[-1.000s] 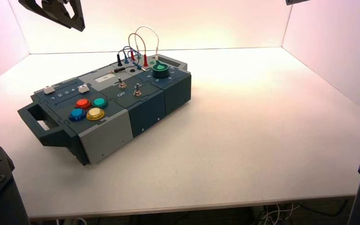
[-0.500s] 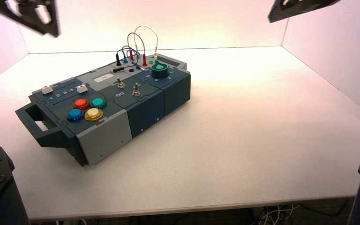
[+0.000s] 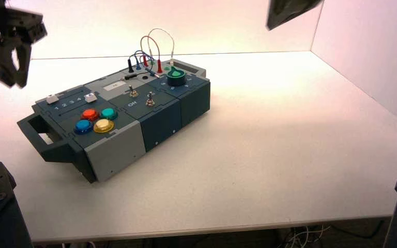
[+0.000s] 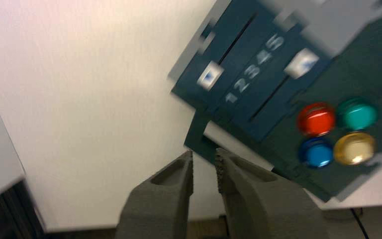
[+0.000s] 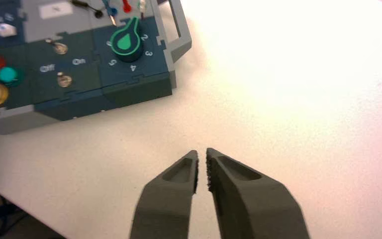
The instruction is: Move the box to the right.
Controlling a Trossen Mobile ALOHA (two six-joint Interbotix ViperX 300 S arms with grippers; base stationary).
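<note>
Standing between both grippers, the box (image 3: 119, 106) bears looping wires (image 3: 152, 39).

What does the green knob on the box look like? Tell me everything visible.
The green knob is a round dark base with a brighter green, teardrop-shaped pointer raised on top. It looks like plastic. It sits upright on a dark blue panel near the box's far right end, ringed by white numerals, 2 to 5 among them. Neither gripper touches it.
</note>
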